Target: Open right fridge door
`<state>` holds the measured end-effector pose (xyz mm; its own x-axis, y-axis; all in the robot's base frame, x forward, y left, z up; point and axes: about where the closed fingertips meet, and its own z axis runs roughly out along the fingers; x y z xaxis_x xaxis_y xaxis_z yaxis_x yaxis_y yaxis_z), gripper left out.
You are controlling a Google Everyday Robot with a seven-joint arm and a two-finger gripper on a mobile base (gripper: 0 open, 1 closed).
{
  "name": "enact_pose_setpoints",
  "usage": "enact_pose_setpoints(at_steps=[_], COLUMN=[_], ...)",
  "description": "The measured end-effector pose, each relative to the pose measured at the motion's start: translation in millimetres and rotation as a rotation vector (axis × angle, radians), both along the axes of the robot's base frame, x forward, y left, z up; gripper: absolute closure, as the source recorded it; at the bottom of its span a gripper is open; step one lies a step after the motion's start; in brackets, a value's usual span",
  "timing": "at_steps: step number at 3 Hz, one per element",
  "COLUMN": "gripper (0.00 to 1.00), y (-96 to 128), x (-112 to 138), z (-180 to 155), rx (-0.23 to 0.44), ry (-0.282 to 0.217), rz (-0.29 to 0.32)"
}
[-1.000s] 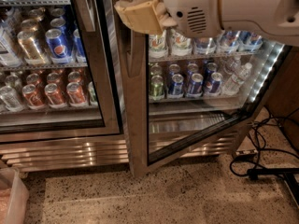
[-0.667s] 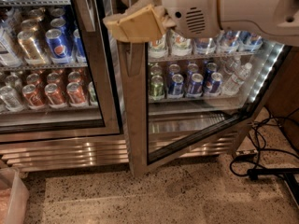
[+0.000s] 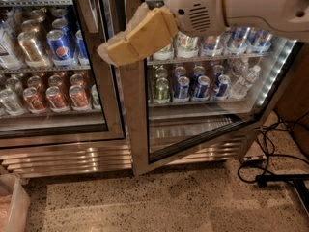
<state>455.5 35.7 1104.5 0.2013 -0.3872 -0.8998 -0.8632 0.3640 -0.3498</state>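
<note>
The white robot arm reaches in from the right at the top, nearest the camera. Its tan padded pincer lies against the upper free edge of the right fridge door; how far it is open, or whether it grips anything, cannot be told. That door stands swung out over the speckled floor, its lower rail angling back to the right. Behind it, lit shelves carry drink cans. The left fridge door is shut.
</note>
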Motion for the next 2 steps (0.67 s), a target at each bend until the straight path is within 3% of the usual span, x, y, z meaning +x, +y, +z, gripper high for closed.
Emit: enact_pose_setpoints(at_steps=[2], gripper=[0.00], y=[-13], x=[-32], z=[27], rx=[-0.123], ry=[-0.056], rz=[-0.145])
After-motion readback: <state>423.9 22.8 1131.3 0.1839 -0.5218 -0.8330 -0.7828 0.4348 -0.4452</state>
